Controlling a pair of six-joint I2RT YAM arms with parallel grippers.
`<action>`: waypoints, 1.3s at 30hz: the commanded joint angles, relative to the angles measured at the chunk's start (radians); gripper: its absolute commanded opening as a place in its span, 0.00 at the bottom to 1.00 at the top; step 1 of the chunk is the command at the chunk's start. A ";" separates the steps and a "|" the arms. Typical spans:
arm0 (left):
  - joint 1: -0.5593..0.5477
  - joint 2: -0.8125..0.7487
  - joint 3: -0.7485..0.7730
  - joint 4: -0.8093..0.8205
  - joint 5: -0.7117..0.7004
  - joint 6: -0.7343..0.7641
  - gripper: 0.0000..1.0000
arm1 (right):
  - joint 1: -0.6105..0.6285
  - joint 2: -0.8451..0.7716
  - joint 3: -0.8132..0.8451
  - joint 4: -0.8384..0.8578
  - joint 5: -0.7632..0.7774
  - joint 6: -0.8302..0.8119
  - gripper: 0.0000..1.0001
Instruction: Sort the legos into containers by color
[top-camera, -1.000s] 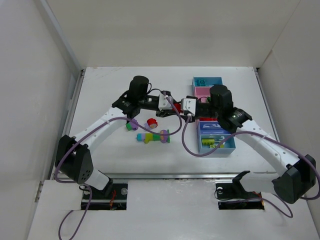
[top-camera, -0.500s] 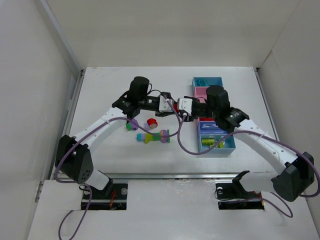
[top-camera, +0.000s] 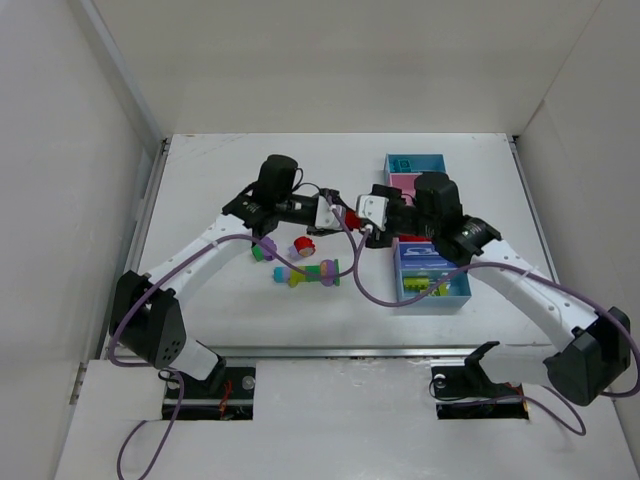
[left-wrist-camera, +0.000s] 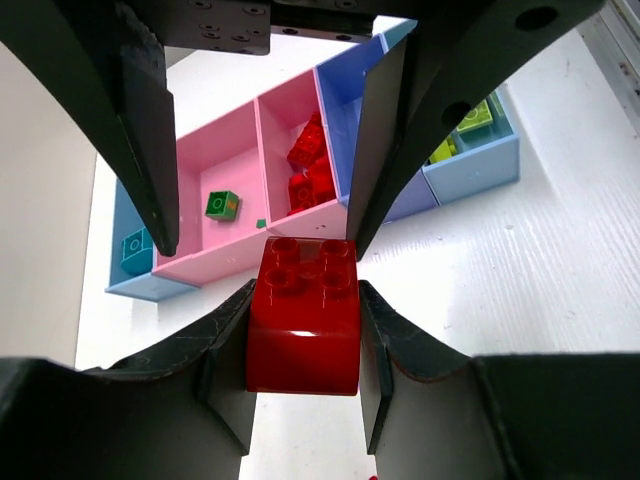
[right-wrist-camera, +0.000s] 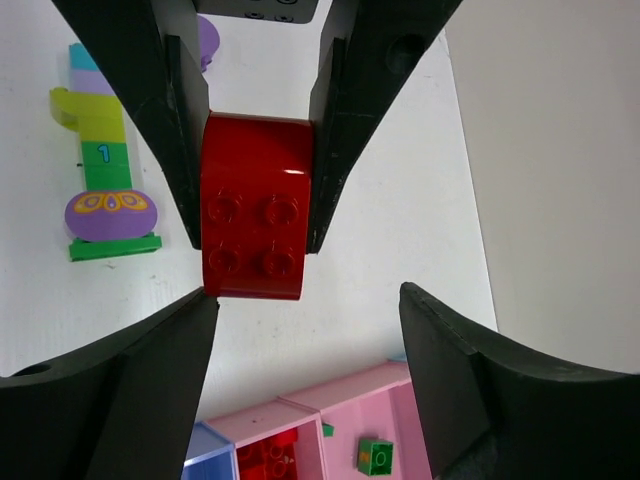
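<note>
Looks like a mid-air handoff. The left gripper (left-wrist-camera: 305, 300) is clamped on the red brick (left-wrist-camera: 303, 325), holding it up over the table (left-wrist-camera: 520, 280) between the two arms. The right gripper (right-wrist-camera: 308, 300) sits right at the brick's free end, fingers spread wide, pinching nothing. Next up, the right one probably has to close on that end before the left lets go, then carry it to the pink bin (left-wrist-camera: 305, 214) with the other reds (left-wrist-camera: 308, 165)

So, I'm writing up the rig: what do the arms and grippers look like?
The left arm and right arm have white links, black joints and bases, a purple cable looped along each. The left gripper and right gripper have white housings, black tapering fingers.
</note>
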 joint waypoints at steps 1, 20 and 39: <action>0.003 -0.046 0.021 -0.031 0.043 0.037 0.00 | 0.000 -0.037 0.002 0.008 0.015 -0.019 0.78; 0.003 -0.046 0.021 0.008 0.025 0.007 0.00 | 0.009 0.007 0.043 0.040 -0.143 0.045 0.41; 0.003 -0.037 -0.022 0.043 -0.153 -0.024 1.00 | -0.127 -0.028 -0.008 -0.164 0.153 -0.085 0.00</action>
